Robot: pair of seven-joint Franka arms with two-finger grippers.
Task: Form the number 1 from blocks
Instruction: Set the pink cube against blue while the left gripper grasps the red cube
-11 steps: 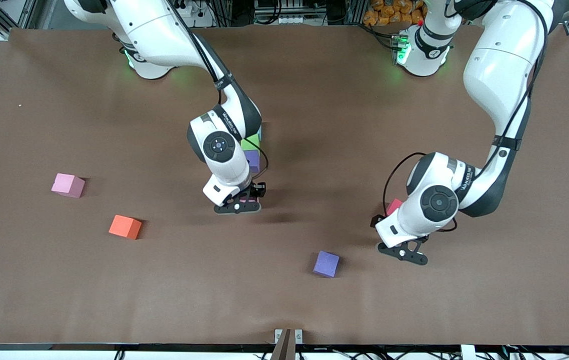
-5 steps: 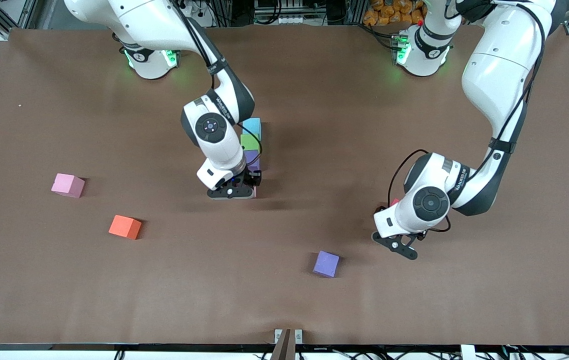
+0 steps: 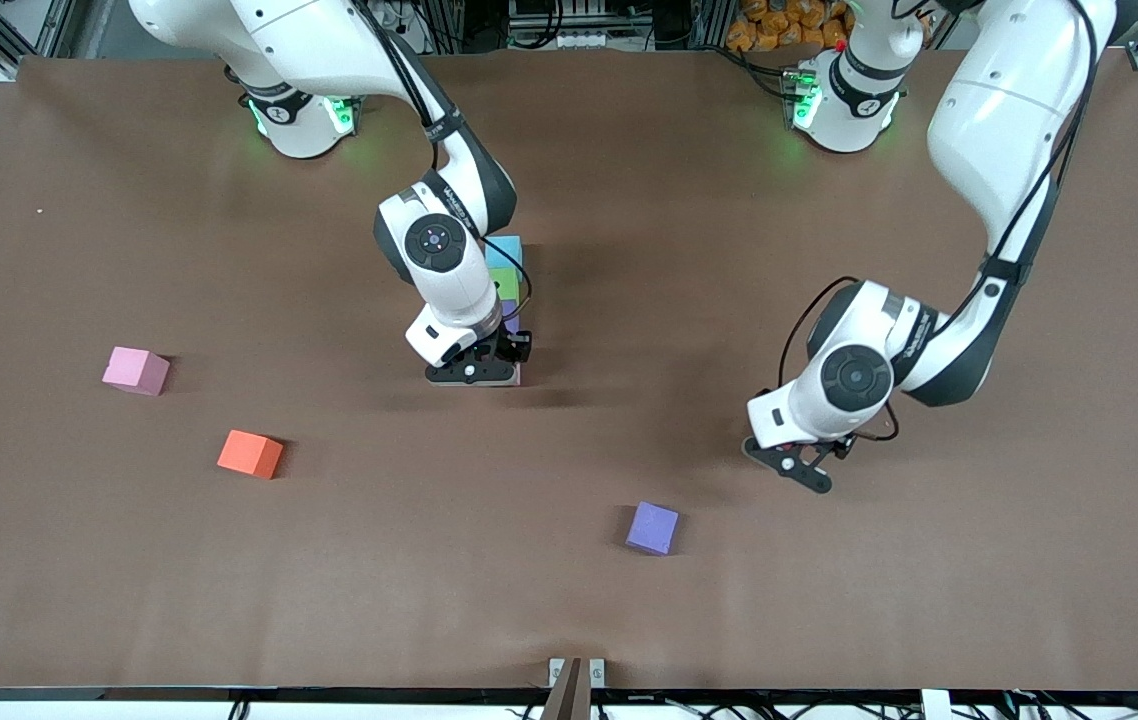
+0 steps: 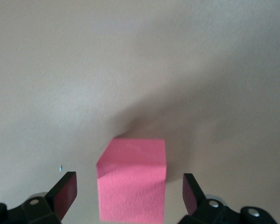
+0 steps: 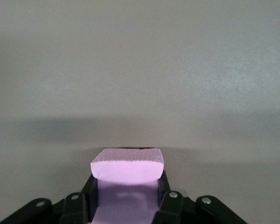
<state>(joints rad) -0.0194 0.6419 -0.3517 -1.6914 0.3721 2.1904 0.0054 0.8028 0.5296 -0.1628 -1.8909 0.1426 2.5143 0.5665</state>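
Three blocks in a column (image 3: 506,285) mid-table: blue, green, purple. Right gripper (image 3: 474,374) at its nearer end, clamped on a pink block (image 5: 127,179). Left gripper (image 4: 126,198) well off to the left arm's side of the column, spread wide astride a red block (image 4: 131,184), not touching.

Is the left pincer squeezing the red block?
No, the left pincer stands wide open, with its fingers clear of the red block on either side.
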